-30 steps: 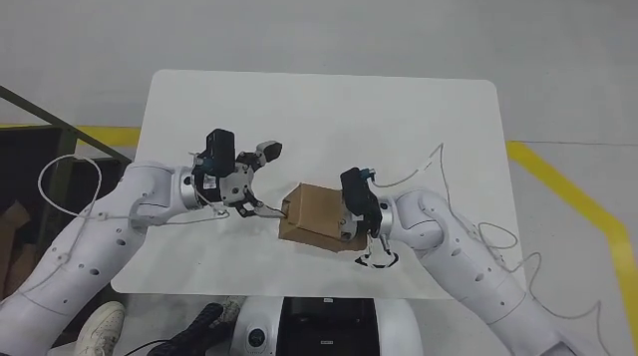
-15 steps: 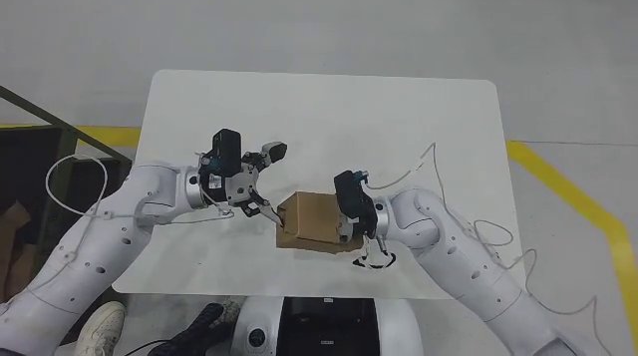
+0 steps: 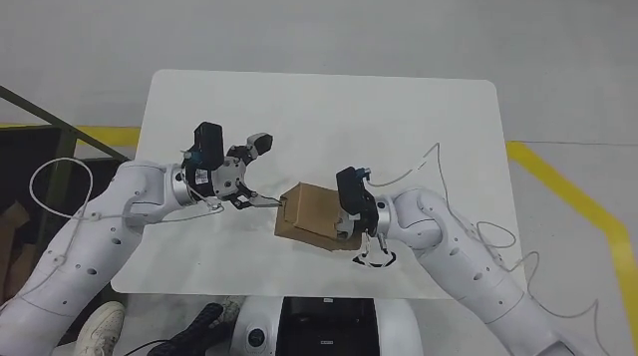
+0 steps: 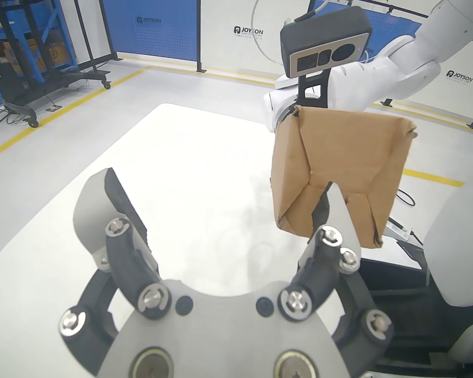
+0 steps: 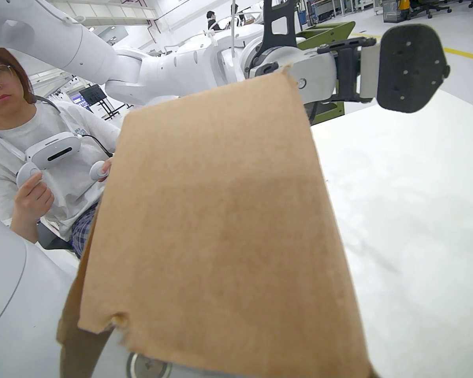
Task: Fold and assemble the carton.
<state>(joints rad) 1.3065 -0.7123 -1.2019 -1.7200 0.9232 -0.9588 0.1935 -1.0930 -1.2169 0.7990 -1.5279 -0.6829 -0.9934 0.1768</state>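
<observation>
Two grippers face each other across the carton (image 3: 315,214), which is held clear of the white table (image 3: 399,117) near its front edge. The right gripper (image 3: 354,226) has the carton's far end. Its fingers are hidden behind the cardboard, but as the box is off the surface I judge them clamped on it. The carton's long axis runs roughly from one wrist to the other, so its flapped end points straight at the left gripper (image 3: 262,171), the only free one. That gripper's fingers are spread wide. One fingertip (image 4: 333,202) sits against or just short of the end flaps, I cannot tell which, while the other stands off to the side over bare table. The end flaps look partly folded in, with a slanting crease, so the coming push probably goes along the axis, into the right grip.
</observation>
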